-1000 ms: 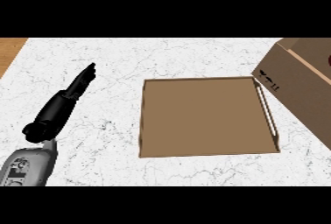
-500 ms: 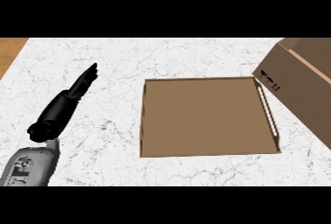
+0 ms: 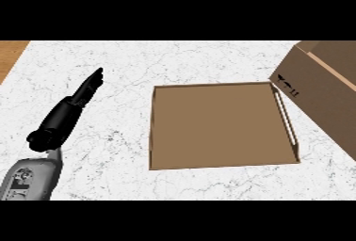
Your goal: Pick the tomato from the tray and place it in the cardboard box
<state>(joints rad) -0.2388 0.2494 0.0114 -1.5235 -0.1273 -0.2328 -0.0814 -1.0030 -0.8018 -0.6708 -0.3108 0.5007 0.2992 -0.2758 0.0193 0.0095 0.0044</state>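
Here, left hand (image 3: 69, 110) straight-fingered, left of tray (image 3: 221, 126), cardboard box (image 3: 323, 89) right.

Counter (image 3: 173, 61): I see three items over it. Tray (image 3: 156, 127): sits mid-counter, slightly right of centre. Box (image 3: 327, 89): right of the tray, its near corner just beside the tray's far right corner, running off my view's right edge. Left hand (image 3: 66, 115): left of the tray, well apart from it, fingers straight and pointing toward the counter's far side. Beyond the counter's far left corner, a strip of floor (image 3: 12, 54).
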